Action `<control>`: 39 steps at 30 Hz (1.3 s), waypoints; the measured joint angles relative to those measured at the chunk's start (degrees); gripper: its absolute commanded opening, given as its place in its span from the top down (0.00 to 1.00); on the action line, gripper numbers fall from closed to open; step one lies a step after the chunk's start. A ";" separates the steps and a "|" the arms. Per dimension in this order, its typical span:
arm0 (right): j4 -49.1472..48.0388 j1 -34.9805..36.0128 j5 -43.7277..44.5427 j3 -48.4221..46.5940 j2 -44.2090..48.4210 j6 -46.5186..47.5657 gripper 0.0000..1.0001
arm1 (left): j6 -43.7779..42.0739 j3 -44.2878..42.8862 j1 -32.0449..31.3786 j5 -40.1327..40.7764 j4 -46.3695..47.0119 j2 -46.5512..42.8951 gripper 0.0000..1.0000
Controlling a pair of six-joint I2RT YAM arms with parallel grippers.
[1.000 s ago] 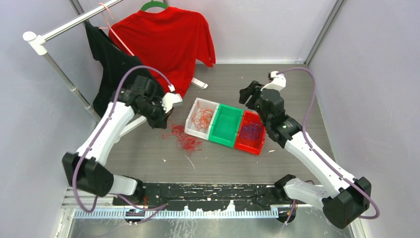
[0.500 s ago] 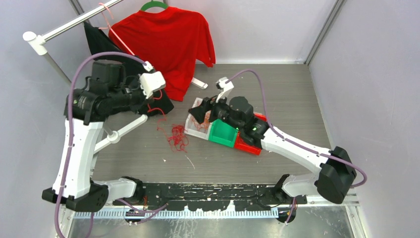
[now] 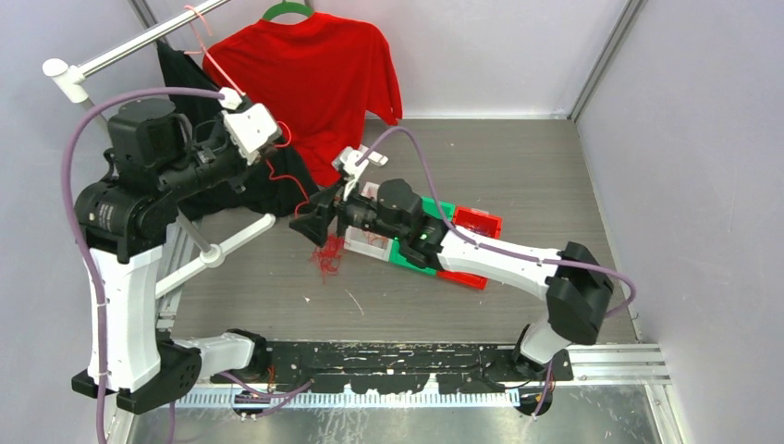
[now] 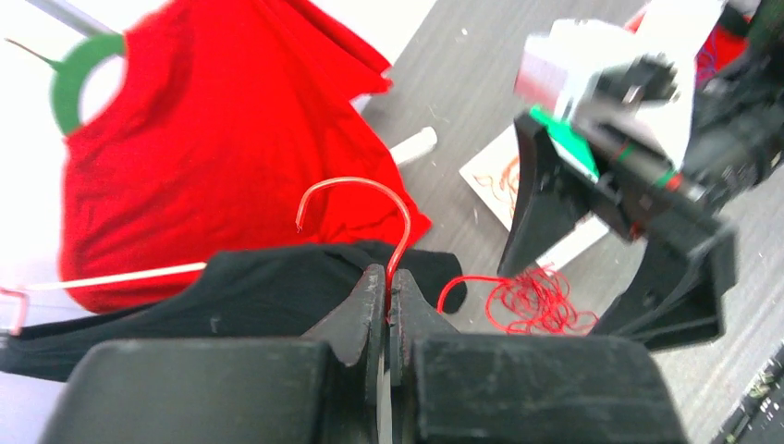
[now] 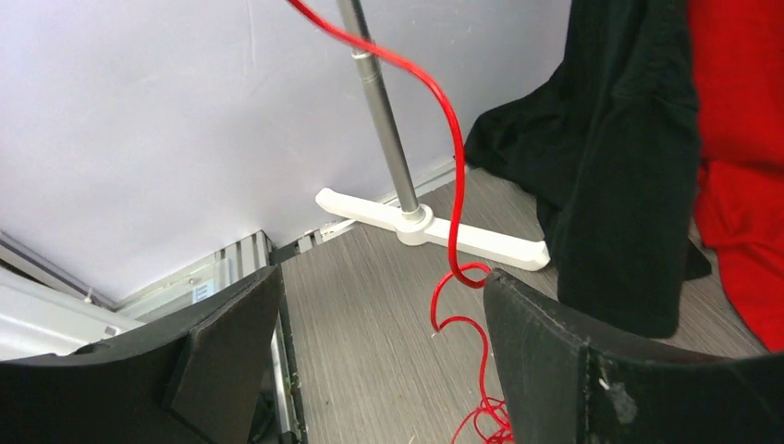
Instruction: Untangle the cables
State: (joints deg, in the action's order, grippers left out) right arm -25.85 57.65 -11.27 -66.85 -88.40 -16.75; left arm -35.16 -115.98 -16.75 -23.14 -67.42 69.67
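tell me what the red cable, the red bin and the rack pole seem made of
The red cable: probably thin plastic-coated wire, glossy; it holds springy curls. The red bin: likely rigid moulded plastic, smooth, evenly coloured. The rack pole: looks metal, grey with a dull sheen along its length.

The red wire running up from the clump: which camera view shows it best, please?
Right wrist: the red wire crosses the whole frame, sharp against the wall. Top external shows only a faint thread; left wrist shows just its end pinched in the left end effector, plus the clump.
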 measured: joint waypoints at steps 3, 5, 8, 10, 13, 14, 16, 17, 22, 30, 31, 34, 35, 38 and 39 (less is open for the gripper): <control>-0.68 0.59 -0.59 -2.62 -3.85 0.46 0.15 | 0.61 -3.52 0.00 -0.31 1.25 0.39 1.00; -0.90 0.98 -0.68 -3.48 -6.32 0.70 0.16 | 0.98 -6.08 0.00 -0.42 2.16 0.87 1.00; -0.94 1.38 -0.42 -3.58 -9.27 1.05 0.19 | 2.05 -9.92 0.00 -0.39 4.68 1.84 1.00; -0.90 1.55 0.20 -3.52 -11.15 1.25 0.23 | 2.67 -11.93 0.00 -0.35 6.84 2.40 1.00; -1.14 1.66 1.92 -2.95 -12.68 1.27 0.28 | 3.37 -14.34 0.00 -0.24 9.27 3.13 1.00; -1.18 1.66 2.45 -2.67 -12.90 1.27 0.29 | 3.52 -15.63 0.00 -0.15 10.21 3.63 1.00; -1.53 1.66 3.65 -2.08 -13.33 1.20 0.31 | 3.76 -17.99 0.00 0.20 12.11 4.68 1.00; -1.86 1.66 4.17 -1.81 -13.57 1.18 0.31 | 3.89 -18.78 0.00 0.28 12.98 5.07 1.00; -3.72 1.66 6.25 -1.14 -14.99 0.48 0.33 | 5.01 -21.16 0.00 1.07 16.96 6.10 1.00; -6.51 1.66 8.83 1.97 -15.89 -1.05 0.48 | 5.88 -24.00 0.00 1.53 22.01 5.79 1.00; -6.71 1.66 9.11 2.27 -16.02 -1.31 0.56 | 6.03 -24.20 0.00 1.62 22.49 5.73 1.00; -7.39 1.66 9.92 3.10 -16.61 -2.45 0.72 | 6.19 -24.87 0.02 2.01 24.30 5.70 1.00; -7.43 1.66 10.14 3.15 -16.85 -2.75 0.74 | 6.21 -24.96 0.00 2.19 24.76 5.68 1.00; -8.00 1.66 10.45 3.48 -17.84 -4.15 0.76 | 6.16 -25.11 0.00 3.32 27.10 5.70 1.00; -8.17 1.66 10.60 3.82 -18.16 -4.72 0.76 | 6.01 -25.11 0.00 3.85 28.13 5.70 1.00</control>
State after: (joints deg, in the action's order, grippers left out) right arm -34.02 59.31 -0.67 -63.02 -106.56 -21.47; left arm -29.15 -141.10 -16.75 -19.29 -39.29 75.37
